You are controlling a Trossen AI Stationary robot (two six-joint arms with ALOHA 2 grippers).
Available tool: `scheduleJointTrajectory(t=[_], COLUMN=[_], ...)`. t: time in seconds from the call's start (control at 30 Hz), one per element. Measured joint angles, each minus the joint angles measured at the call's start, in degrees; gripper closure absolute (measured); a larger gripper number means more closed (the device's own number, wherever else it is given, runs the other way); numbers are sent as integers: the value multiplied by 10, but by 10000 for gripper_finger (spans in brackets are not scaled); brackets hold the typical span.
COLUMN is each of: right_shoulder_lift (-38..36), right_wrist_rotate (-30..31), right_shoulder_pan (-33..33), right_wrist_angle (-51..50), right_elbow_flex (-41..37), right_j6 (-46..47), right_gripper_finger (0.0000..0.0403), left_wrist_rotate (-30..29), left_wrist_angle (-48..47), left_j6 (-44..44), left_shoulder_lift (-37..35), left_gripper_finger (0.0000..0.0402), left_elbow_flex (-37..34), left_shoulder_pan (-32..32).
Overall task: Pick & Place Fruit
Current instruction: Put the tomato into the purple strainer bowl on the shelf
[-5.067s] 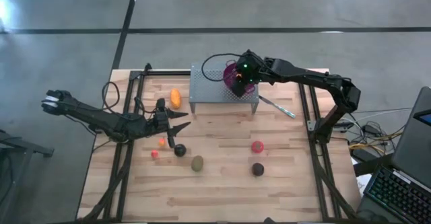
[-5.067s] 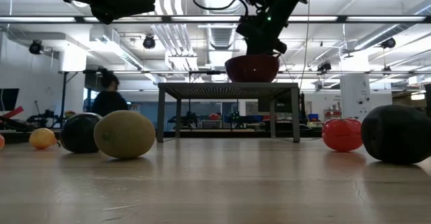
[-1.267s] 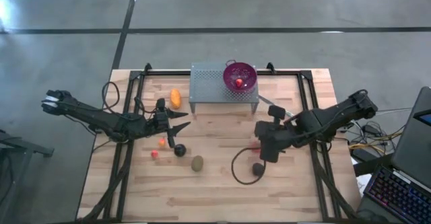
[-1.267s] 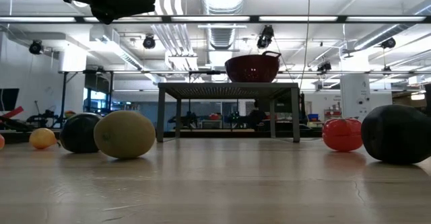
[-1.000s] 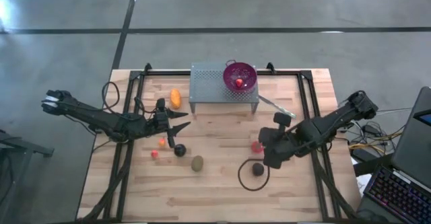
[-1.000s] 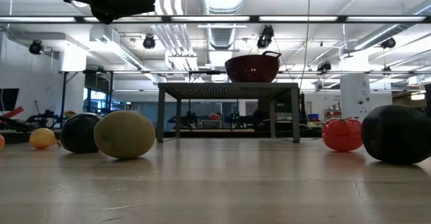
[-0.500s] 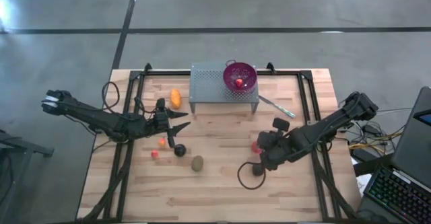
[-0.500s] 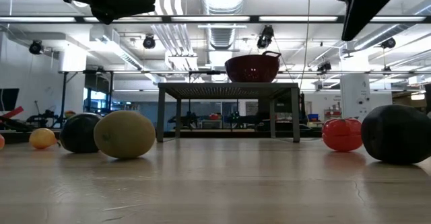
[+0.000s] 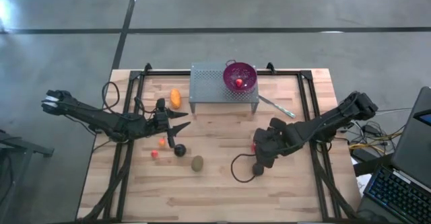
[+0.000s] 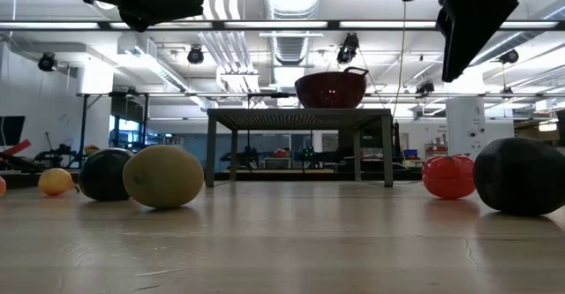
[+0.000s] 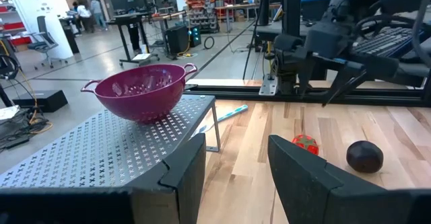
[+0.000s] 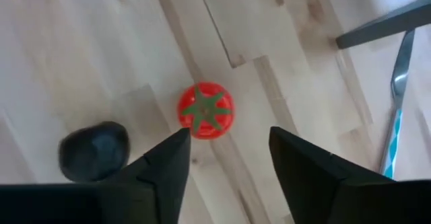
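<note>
Fruit: scattered over the wooden counter (image 9: pixel 222 190), going left to right below.
Left gripper (image 9: pixel 183 120): parked over the left half of the counter, fingers (image 11: pixel 306 183) spread apart with nothing between them.
Small red ball (image 9: pixel 155 154): left side, with a small orange ball (image 9: pixel 161 142) just beside it, both near the left gripper.
Long orange fruit (image 9: pixel 176 97): further back, just left of the metal stand (image 9: pixel 209 89).
Near-black round (image 9: pixel 180 151): right next to the small balls, close under the left arm's fingers.
Brown-green oval (image 9: pixel 197 163): a bit right of that dark round, sitting on its own.
Purple bowl (image 9: pixel 240 76): up on the perforated stand, with a red fruit (image 9: pixel 238 83) inside it.
Red tomato-looking fruit (image 12: pixel 205 110): right half of the counter, green star on top, directly below the right arm's fingers.
Second near-black round (image 12: pixel 93 150): just beside the tomato one, not touching.
Right gripper (image 12: pixel 225 158): hanging above the tomato, fingers about half open and holding nothing.
Silver utensil (image 9: pixel 277 107): lying right of the stand.
</note>
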Motion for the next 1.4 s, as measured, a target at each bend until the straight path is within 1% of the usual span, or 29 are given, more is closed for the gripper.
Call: scheduleJointTrajectory(t=[0.13, 0.47, 0.9, 1.2, 1.4], right_shoulder_lift=[0, 0, 0, 0, 0], right_wrist_rotate=[-12, -46, -61, -61, -60], right_shoulder_pan=[-9, -28, -40, -43, -47], right_wrist_angle=[16, 117, 217, 244, 294], right_elbow_flex=[-17, -87, -149, -174, -207], right_j6=[-8, -33, -38, -35, -36], right_gripper_finger=[175, 124, 91, 68, 53], left_wrist_rotate=[0, 0, 0, 0, 0], left_wrist_angle=[0, 0, 0, 0, 0], left_j6=[0, 0, 0, 0, 0], left_shoulder_lift=[0, 0, 0, 0, 0], left_gripper_finger=[234, 234, 234, 234, 234], left_elbow_flex=[0, 0, 0, 0, 0], left_shoulder_pan=[0, 0, 0, 0, 0])
